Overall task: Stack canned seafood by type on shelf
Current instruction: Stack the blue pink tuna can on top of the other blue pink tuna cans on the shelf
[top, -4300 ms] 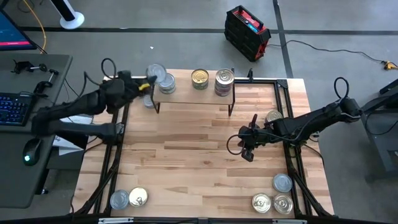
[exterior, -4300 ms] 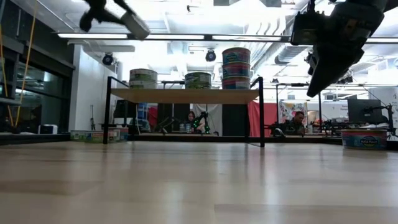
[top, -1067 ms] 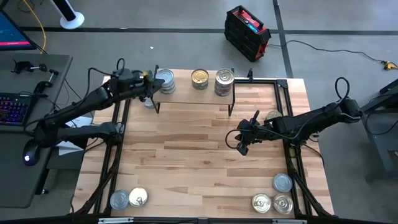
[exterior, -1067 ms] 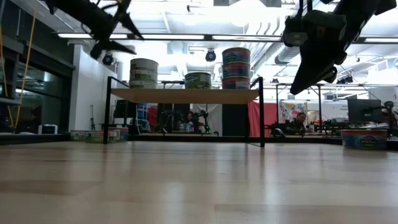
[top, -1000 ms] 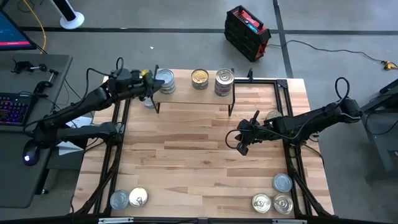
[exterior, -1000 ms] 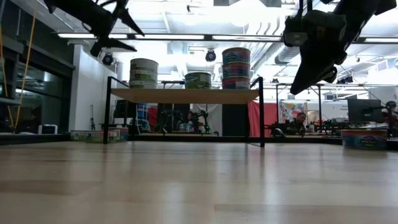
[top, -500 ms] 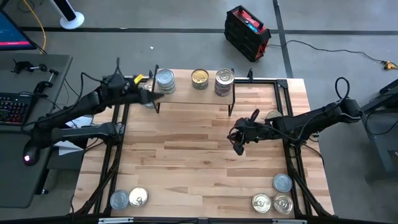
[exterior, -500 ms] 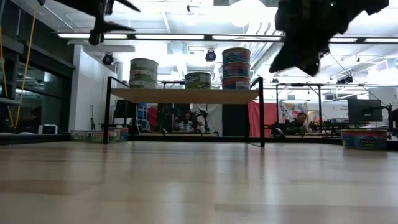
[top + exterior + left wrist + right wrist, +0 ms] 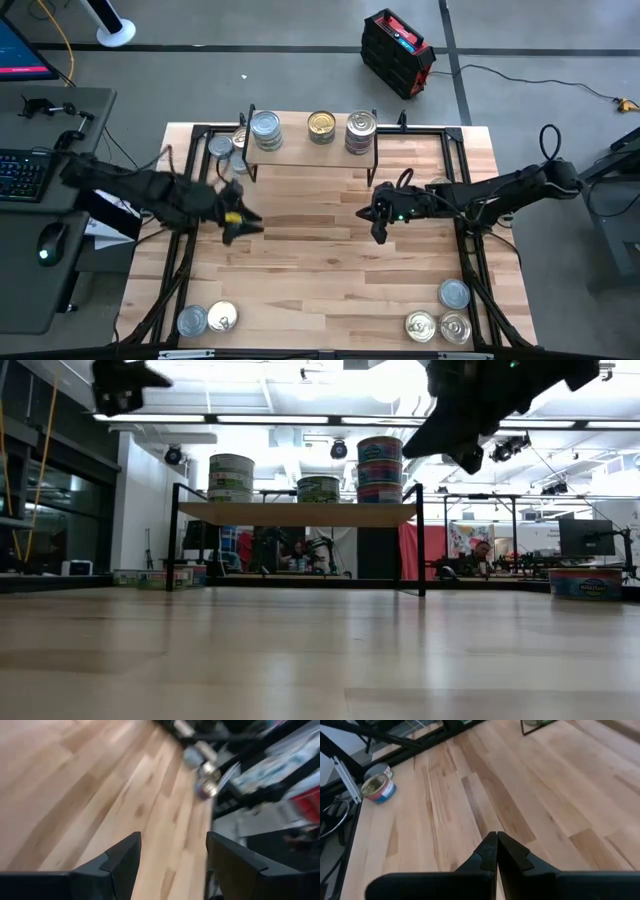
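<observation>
a light butcher-block wooden surface [image 9: 320, 250] sits on a grey concrete floor, with a desk holding a keyboard [image 9: 20, 172] off to one side and a black and red case [image 9: 397, 52] on the floor beyond the far edge. at the far edge of the surface stands the shelf [image 9: 312, 150], a small rack with a pale wood board on thin black legs. on it, seen from the low view, are three groups of short round metal tins: a stack with a silver-grey lid [image 9: 265, 128] at one end, a single tin with a gold pull-tab lid [image 9: 321, 124] in the middle, and a taller stack with a silver lid [image 9: 360, 126] at the other end.

more tins lie off the shelf. three small tins [image 9: 222, 147] sit just beside the shelf's left end. a silver tin and a gold tin [image 9: 208, 319] sit side by side at the near left corner. three tins [image 9: 442, 315] cluster at the near right corner, and one more tin [image 9: 440, 187] rests by the right rail, partly hidden by the right arm.

the left gripper [image 9: 238, 220] hangs above the left part of the surface, well apart from the shelf, its fingers [image 9: 122, 862] spread apart with nothing between them. the right gripper [image 9: 378, 222] is above the middle of the surface, in front of the shelf's right end, its fingers [image 9: 487, 851] pressed together and holding nothing.
</observation>
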### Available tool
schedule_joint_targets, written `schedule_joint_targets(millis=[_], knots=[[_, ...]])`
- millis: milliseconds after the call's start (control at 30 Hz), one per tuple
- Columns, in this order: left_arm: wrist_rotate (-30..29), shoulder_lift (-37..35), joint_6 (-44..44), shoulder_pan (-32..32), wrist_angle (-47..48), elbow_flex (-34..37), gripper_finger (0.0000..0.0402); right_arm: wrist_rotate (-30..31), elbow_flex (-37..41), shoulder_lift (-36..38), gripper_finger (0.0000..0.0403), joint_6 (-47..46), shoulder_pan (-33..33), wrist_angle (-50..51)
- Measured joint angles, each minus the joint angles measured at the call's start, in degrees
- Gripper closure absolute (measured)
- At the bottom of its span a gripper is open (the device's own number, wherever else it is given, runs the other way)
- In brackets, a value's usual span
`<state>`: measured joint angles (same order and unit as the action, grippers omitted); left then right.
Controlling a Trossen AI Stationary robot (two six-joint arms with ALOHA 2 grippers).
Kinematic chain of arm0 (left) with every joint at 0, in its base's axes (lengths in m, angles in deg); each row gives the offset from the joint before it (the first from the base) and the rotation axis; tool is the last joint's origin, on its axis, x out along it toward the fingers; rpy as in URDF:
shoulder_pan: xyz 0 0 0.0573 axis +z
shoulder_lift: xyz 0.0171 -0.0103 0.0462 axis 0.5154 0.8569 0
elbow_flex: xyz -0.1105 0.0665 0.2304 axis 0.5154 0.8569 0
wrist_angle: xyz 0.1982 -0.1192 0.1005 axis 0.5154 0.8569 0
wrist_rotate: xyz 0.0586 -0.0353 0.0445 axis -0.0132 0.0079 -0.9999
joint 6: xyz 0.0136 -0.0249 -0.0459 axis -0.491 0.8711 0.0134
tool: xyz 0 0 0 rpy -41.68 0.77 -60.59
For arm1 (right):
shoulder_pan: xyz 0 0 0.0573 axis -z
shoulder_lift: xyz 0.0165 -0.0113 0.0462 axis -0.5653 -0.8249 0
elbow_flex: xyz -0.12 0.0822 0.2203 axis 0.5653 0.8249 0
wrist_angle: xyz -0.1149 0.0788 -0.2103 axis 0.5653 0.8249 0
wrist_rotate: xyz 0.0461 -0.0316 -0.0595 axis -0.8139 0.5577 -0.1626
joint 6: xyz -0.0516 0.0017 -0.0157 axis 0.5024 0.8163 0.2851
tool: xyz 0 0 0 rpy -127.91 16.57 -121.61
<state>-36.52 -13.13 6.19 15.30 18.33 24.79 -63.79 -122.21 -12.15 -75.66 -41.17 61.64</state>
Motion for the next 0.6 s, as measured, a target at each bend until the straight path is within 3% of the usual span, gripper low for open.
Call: schedule_joint_targets(millis=[100, 233, 333, 433, 500, 600], knots=[[-8.1, 3.7, 3.1, -6.4, 2.3, 0.0, 0.0183, -3.3, 0.0, -1.7, 0.0403, 0.0, 1.5, -0.3], [-15.6, 9.3, 6.4, -10.0, 1.5, 0.0, 0.0183, -10.0, 0.0, -3.9, 0.0402, -0.2, 2.3, 0.1], [-15.8, 13.9, 6.1, -10.1, -2.1, 0.0, 0.0183, -15.8, 0.0, -4.3, 0.0403, -2.8, 2.0, 3.3], [-13.4, 18.2, 3.4, -8.9, -5.3, 0.0, 0.0183, -19.6, 0.0, -4.3, 0.0403, -8.3, 1.2, 12.8], [-10.5, 20.7, 1.2, -7.5, -6.4, 0.0, 0.0183, -19.0, 0.0, -4.2, 0.0403, -12.3, 0.6, 22.6], [-8.7, 23.6, -1.2, -5.0, -7.6, 0.0, 0.0183, -11.3, 0.0, -4.2, 0.0403, -19.9, 0.5, 38.7]])
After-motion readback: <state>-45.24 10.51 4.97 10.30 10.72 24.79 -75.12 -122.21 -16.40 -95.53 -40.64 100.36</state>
